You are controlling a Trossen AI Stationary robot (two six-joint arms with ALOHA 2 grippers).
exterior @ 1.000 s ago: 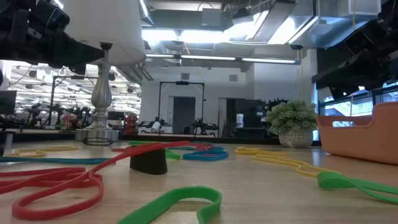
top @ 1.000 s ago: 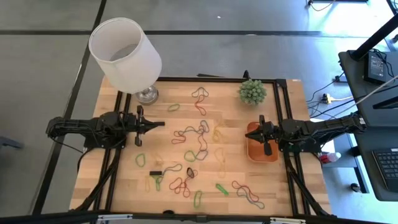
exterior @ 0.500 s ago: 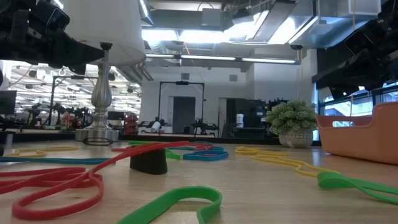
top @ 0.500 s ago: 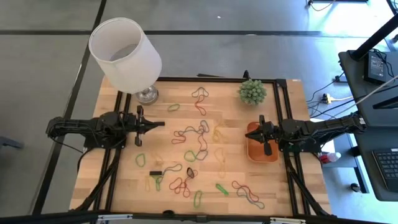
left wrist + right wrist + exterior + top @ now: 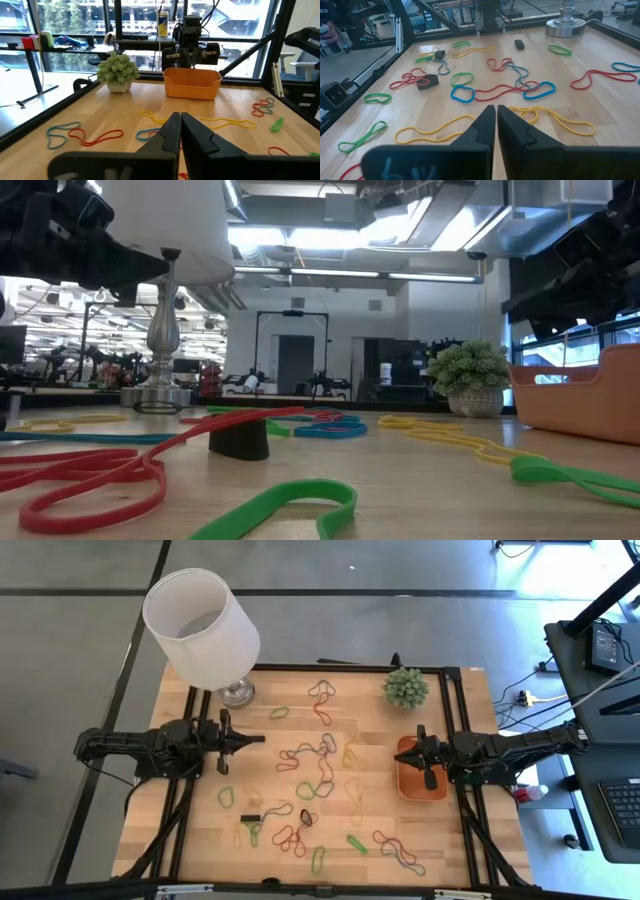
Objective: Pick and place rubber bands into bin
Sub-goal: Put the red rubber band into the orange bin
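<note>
Many rubber bands point(image 5: 310, 762) in red, green, yellow and blue lie loose on the middle and near part of the wooden table point(image 5: 460, 840); they also show in the right wrist view point(image 5: 470, 93) and the low view point(image 5: 290, 502). The orange bin point(image 5: 418, 786) rests flat on the table at the right side, also seen in the left wrist view point(image 5: 192, 84). My left gripper point(image 5: 260, 740) hovers at the table's left, shut and empty point(image 5: 180, 122), pointing toward the bin. My right gripper point(image 5: 403, 752) hovers over the bin's left rim, shut and empty point(image 5: 496, 114).
A white-shaded lamp point(image 5: 200, 625) stands on its metal base point(image 5: 237, 692) at the far left corner. A small potted plant point(image 5: 406, 687) sits at the far right, just beyond the bin. Small black blocks point(image 5: 250, 817) lie among the bands near the front.
</note>
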